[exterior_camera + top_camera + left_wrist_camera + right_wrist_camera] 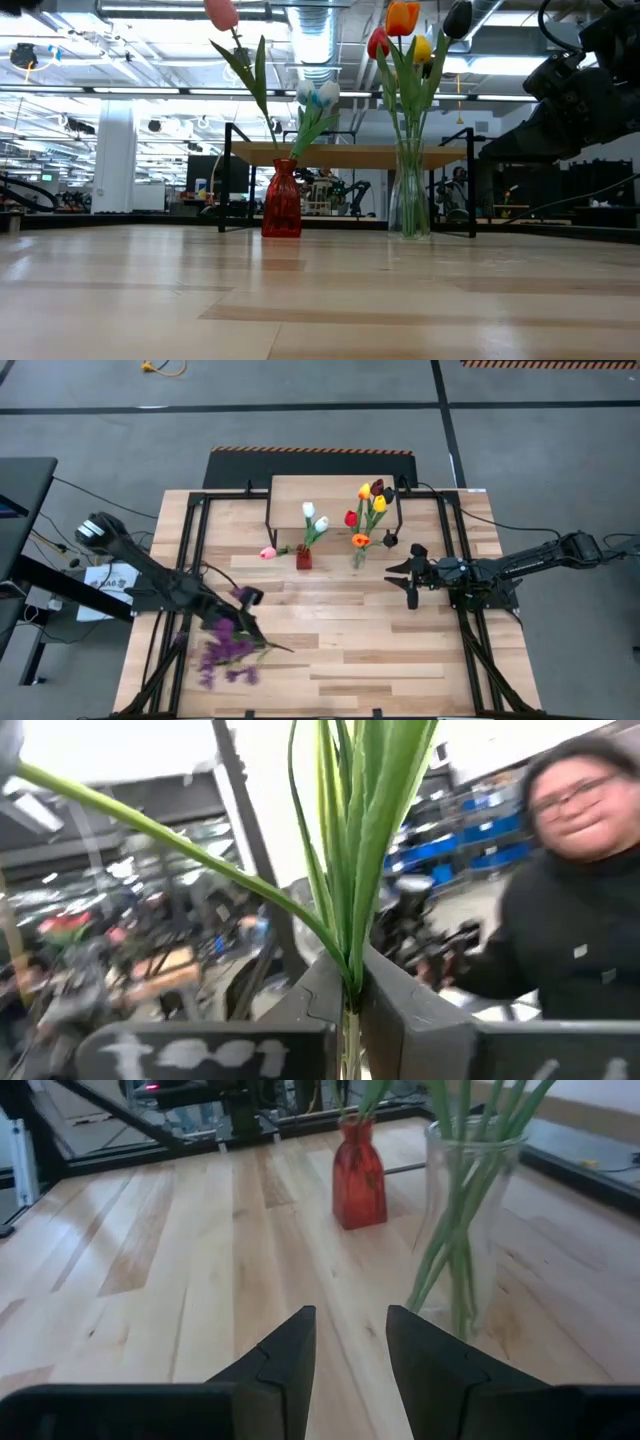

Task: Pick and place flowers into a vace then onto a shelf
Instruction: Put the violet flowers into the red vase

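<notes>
My left gripper (243,622) is over the table's near left part, shut on a bunch of purple sprigs (226,652) with green stems and long leaves (355,840). A red vase (303,558) holds white tulips (314,520) and a pink one (267,552). To the right of it, a clear glass vase (358,556) holds red, orange, yellow and dark flowers (370,505). Both vases stand on the table in front of the shelf (335,495). My right gripper (402,576) waits open just right of the glass vase (470,1220). My left gripper pinches the green stems (350,1005) of the purple sprigs between its two shut fingers (420,1020). The stems lie along the fingers and the leaves fan out past their tips. In the high view the purple blooms show blurred on the near side of the gripper.
The shelf on thin black legs stands at the table's far middle. Black frame rails (195,540) run along the table's left and right sides. A person (580,910) shows in the room beyond the table. Bare planks (380,650) lie at the near middle and right.
</notes>
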### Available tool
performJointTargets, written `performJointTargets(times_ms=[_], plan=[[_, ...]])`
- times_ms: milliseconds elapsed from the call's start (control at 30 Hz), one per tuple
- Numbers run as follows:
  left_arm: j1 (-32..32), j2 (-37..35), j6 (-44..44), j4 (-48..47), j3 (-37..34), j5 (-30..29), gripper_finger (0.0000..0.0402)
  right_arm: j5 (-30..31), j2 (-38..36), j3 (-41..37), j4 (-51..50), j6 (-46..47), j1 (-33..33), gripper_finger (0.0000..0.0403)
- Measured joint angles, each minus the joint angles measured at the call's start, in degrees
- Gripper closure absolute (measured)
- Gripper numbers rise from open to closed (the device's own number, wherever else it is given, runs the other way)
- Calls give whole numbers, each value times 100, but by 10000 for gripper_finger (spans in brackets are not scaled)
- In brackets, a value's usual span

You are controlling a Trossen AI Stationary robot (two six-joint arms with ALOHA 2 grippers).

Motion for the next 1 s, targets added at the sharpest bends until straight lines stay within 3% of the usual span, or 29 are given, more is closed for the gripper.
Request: performJointTargets(times_ms=[200, 400, 567, 700, 1000], plan=[[442, -1789, 10, -2650, 604, -3, 397, 85, -2, 0, 64, -66, 0, 285], [956, -2782, 203, -4510, 1489, -34, 397, 85, -1, 0, 192, -223, 0, 285], [1545, -2958, 263, -5457, 2193, 31, 397, 87, -2, 0, 262, -367, 0, 285], [2127, -2927, 452, -5966, 2726, 443, 397, 87, 1, 0, 299, -507, 0, 285], [4151, -2350, 636, -6761, 4012, 2680, 397, 85, -2, 0, 317, -800, 0, 285]])
